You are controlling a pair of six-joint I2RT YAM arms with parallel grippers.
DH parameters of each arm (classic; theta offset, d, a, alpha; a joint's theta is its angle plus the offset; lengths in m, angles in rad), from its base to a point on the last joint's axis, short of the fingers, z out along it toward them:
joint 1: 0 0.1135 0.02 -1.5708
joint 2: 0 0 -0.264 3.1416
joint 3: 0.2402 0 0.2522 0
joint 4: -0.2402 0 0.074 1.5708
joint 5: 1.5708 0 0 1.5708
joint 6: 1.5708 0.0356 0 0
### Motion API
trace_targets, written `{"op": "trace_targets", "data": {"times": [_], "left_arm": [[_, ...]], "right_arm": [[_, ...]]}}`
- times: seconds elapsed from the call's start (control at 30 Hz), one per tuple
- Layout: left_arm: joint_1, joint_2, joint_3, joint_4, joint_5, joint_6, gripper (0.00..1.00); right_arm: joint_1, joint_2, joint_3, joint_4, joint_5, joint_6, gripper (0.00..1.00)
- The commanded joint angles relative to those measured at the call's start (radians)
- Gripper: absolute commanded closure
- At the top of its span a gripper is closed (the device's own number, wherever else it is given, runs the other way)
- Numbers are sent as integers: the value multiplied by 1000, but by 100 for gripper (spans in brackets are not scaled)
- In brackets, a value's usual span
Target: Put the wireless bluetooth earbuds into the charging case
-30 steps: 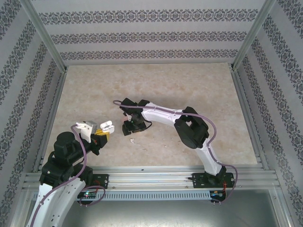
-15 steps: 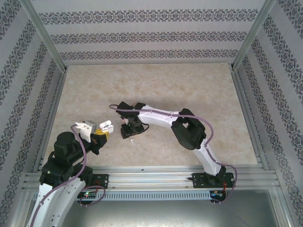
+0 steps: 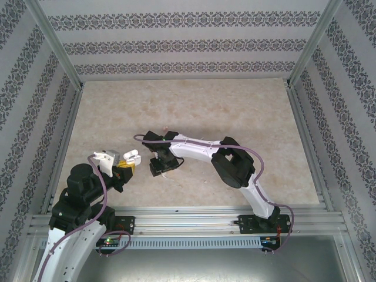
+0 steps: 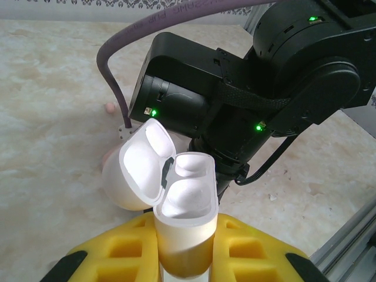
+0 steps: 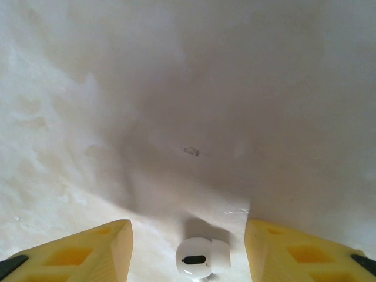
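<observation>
I count one white earbud (image 5: 197, 258) on the bench (image 5: 176, 88); right gripper (image 5: 187, 235) open, empty; left gripper (image 4: 183, 254) clamps one open-lidded case (image 4: 185, 202).

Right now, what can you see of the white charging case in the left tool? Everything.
The white charging case is glossy, rounded plastic. It is held upright, its lower body clamped on both sides between the yellow fingers of the left tool. Its hinged lid stands open, swung back to the left, showing a smooth hollow inside. The body's open top shows two white rounded wells; whether buds sit in them I cannot tell.
</observation>
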Motion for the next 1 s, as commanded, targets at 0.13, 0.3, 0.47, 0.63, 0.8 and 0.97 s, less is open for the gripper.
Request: {"op": "trace_targets", "data": {"times": [0.13,0.3,0.47,0.63,0.8,0.97], "left_arm": [[-8,-13,-2,-5,7,-6,100],[-7,-12,-2,-4,4,-6,100],[-8,-11,-6,-4,7,-6,100],[-7,-12,-6,-4,8,-6,100],[-7,-13,-5,-4,9,-5,100],[-7,-13,-7,-3,13,-4,100]], "right_arm": [[12,-33,-18,-52,35,9,51],[17,-29,-12,-58,34,13,53],[24,-19,-13,-58,29,22,56],[32,-1,7,-65,21,23,60],[38,8,22,-74,20,26,63],[38,0,16,-74,22,32,67]]}}
